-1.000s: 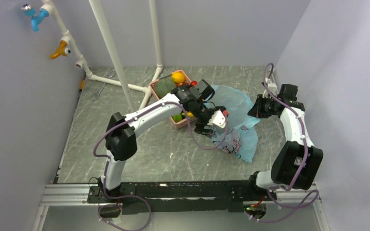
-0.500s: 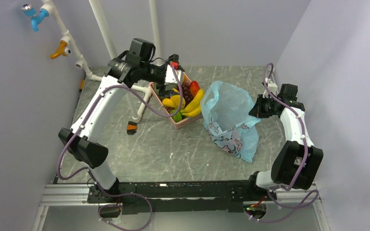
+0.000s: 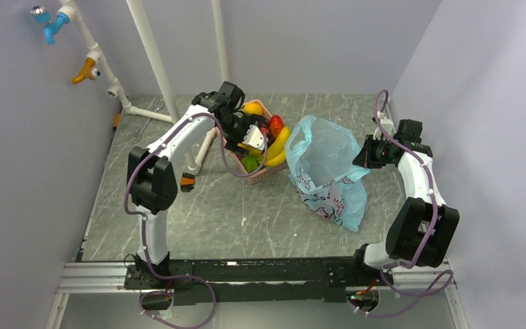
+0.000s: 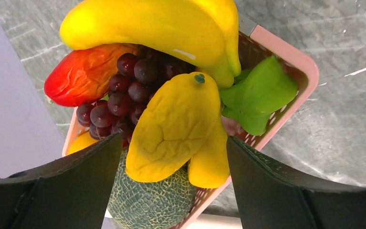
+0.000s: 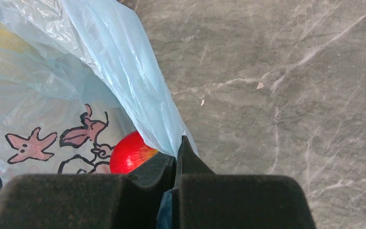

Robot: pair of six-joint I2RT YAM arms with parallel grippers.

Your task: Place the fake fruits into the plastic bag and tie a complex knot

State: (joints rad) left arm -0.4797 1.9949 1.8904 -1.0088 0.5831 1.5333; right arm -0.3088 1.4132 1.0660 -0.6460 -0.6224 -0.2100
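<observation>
The fake fruits lie heaped in a pink basket (image 4: 290,64): yellow bananas (image 4: 171,28), dark grapes (image 4: 128,90), a red-yellow mango (image 4: 83,74), a wrinkled yellow fruit (image 4: 176,124), a green piece (image 4: 259,93) and a netted melon (image 4: 152,200). My left gripper (image 4: 171,162) hangs open just above them, its fingers (image 4: 66,191) on either side of the wrinkled yellow fruit. The plastic bag (image 3: 325,168) stands right of the basket (image 3: 260,171) with its mouth open. My right gripper (image 5: 176,152) is shut on the bag's edge (image 5: 143,95). A red apple (image 5: 131,152) shows inside the bag.
White pipes (image 3: 154,62) rise behind the basket and run along the left wall. A small orange and black object (image 3: 187,181) lies on the table left of the basket. Grey walls close in on the left, right and back.
My left arm left the bag's mouth, swung back and left, then came down over the basket with its jaws wider. The right arm and the bag stayed put.
</observation>
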